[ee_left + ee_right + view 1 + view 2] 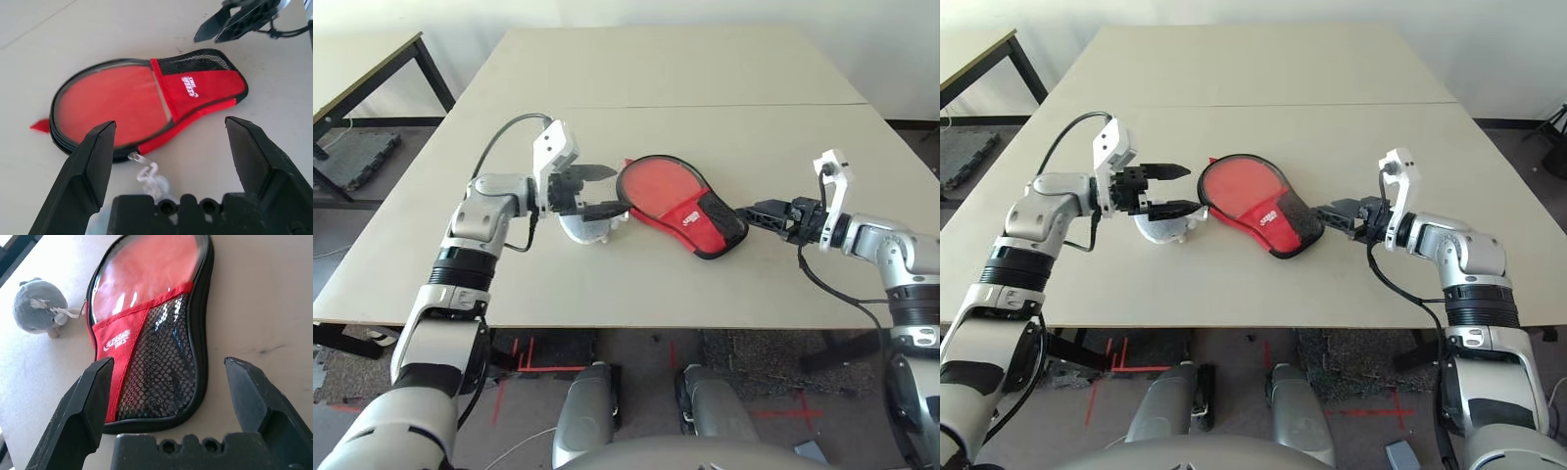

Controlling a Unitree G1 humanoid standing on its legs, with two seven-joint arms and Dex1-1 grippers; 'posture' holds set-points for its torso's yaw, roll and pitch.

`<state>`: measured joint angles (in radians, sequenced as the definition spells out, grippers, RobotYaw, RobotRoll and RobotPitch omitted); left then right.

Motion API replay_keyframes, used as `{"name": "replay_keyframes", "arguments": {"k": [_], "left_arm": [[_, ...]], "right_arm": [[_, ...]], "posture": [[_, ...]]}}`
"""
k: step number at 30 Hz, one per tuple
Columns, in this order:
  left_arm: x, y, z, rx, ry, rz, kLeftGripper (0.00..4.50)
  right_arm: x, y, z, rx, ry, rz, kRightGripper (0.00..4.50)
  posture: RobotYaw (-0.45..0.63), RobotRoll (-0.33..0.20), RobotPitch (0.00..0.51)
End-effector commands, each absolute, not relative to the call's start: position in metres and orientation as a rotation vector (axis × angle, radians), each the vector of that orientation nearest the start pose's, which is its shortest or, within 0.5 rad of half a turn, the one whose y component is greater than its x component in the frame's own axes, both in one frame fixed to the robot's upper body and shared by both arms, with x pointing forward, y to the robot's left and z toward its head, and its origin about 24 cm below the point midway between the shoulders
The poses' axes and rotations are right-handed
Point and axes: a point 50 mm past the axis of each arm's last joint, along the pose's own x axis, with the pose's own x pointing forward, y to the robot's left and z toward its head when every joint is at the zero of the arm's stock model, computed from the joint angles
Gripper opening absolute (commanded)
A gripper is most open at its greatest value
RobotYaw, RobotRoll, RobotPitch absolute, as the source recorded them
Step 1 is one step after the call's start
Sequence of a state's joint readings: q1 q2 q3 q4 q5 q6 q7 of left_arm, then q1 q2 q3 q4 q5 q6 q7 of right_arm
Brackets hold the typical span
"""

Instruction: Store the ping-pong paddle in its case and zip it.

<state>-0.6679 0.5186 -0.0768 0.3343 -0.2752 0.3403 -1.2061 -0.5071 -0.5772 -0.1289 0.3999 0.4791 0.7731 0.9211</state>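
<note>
Head stereo pair looks down over table (724, 59) (same scene); wrist cams close, both on case (146, 98).

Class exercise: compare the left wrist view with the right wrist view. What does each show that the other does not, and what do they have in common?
Left wrist view alone: the right tool beyond the case's narrow end, a clear zip pull beside the case's near edge, and a small red tab at its round end.

Right wrist view alone: the whole of a grey plush toy lying beside the case's round end.

Both: the case flat on the table, with its red panel, black mesh section and white logo, framed by that arm's own open tool, the left tool in the first.
</note>
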Motion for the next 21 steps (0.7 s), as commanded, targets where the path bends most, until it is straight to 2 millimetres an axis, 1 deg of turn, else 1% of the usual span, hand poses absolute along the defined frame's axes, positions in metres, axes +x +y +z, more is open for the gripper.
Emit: {"name": "replay_keyframes", "arguments": {"k": [1, 8, 13, 21], "left_arm": [[0.327, 0.175, 0.151, 0.202, 0.166, -1.189, 4.5], [0.323, 0.177, 0.151, 0.185, 0.163, -1.162, 4.5], [0.322, 0.177, 0.15, 0.179, 0.164, -1.159, 4.5], [0.322, 0.175, 0.149, 0.177, 0.165, -1.158, 4.5]], "right_arm": [[0.314, -0.241, 0.089, 0.306, 0.51, 0.721, 4.47], [0.315, -0.238, 0.075, 0.329, 0.56, 0.714, 4.47], [0.313, -0.234, 0.071, 0.35, 0.584, 0.732, 4.47], [0.306, -0.224, 0.065, 0.327, 0.618, 0.768, 4.47]], "posture": [[0.09, 0.0, 0.084], [0.11, 0.0, 0.089], [0.11, 0.0, 0.091], [0.1, 0.0, 0.095]]}}
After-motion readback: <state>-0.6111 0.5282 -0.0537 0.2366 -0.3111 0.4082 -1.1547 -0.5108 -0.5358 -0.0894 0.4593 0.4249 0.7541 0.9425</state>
